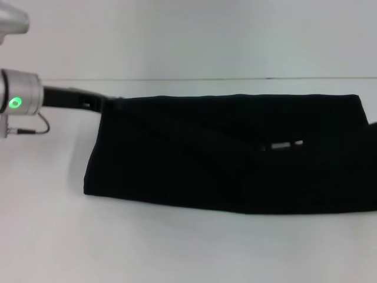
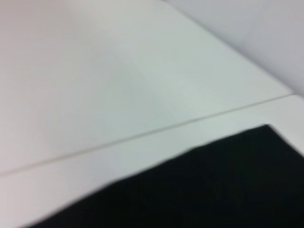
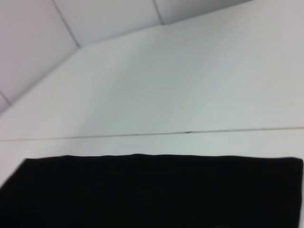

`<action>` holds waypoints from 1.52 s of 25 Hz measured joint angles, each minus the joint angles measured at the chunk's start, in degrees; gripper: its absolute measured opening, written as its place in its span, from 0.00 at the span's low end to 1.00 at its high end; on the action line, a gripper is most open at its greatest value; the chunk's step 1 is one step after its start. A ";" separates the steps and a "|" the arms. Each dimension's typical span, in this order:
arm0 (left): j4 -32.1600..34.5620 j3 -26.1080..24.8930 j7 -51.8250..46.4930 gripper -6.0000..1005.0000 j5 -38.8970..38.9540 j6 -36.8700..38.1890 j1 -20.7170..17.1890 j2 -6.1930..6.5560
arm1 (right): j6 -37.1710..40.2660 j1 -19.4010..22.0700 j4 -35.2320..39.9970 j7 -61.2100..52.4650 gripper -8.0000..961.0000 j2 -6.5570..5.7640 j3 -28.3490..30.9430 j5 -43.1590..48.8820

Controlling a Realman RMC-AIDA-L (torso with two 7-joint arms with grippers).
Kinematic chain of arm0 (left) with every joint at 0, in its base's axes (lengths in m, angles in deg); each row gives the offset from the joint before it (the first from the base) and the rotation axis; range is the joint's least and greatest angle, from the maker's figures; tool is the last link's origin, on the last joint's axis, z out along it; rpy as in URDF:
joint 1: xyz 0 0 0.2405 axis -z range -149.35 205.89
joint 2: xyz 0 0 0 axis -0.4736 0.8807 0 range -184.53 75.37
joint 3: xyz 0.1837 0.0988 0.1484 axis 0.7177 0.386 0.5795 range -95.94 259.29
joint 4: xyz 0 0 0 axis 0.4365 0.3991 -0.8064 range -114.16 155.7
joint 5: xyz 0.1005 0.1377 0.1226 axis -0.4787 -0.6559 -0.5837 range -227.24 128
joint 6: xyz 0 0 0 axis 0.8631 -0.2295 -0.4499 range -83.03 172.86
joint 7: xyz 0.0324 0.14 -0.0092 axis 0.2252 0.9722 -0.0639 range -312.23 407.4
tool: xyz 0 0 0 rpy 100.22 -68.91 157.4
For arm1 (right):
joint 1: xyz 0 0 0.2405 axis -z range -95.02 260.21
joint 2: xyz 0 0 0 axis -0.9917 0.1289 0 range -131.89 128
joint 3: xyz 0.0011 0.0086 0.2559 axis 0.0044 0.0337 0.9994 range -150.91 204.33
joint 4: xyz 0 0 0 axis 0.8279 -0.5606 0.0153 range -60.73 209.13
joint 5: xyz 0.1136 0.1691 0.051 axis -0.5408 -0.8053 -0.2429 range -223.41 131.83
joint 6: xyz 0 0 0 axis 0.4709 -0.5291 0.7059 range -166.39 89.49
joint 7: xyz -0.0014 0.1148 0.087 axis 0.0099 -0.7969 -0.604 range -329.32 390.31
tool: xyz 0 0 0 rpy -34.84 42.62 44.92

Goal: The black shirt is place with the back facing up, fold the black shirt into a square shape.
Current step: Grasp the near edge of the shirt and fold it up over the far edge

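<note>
Left gripper (image 1: pixel 109 104) was at the far left corner of the black shirt (image 1: pixel 235 159); I could not tell if it was pinching. That shirt lay folded long on the white table (image 1: pixel 177 247).

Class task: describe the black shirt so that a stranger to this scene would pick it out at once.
On the white table, a wide dark slab of cloth spans from left to right. That is the black shirt, folded into a long band. Only it is soft and matte black; the left gripper touches its far left corner.

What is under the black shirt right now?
The black shirt lies on the white table, bare around it. Whatever sits beneath the cloth is covered and cannot be seen.
</note>
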 joint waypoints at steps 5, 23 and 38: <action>-3.05 8.31 -2.64 0.01 -0.10 -14.07 2.33 -0.35 | -10.41 -4.86 -4.05 -3.15 0.07 -0.13 -5.39 0.70; -4.31 11.52 -2.25 0.01 -0.30 -29.13 4.25 -0.05 | -28.90 -13.01 -9.88 -6.39 0.07 -0.54 -8.75 0.54; -5.16 11.63 -2.24 0.01 -0.32 -30.35 4.71 -0.46 | -32.92 -13.98 -12.15 -5.70 0.07 -0.41 -9.07 0.54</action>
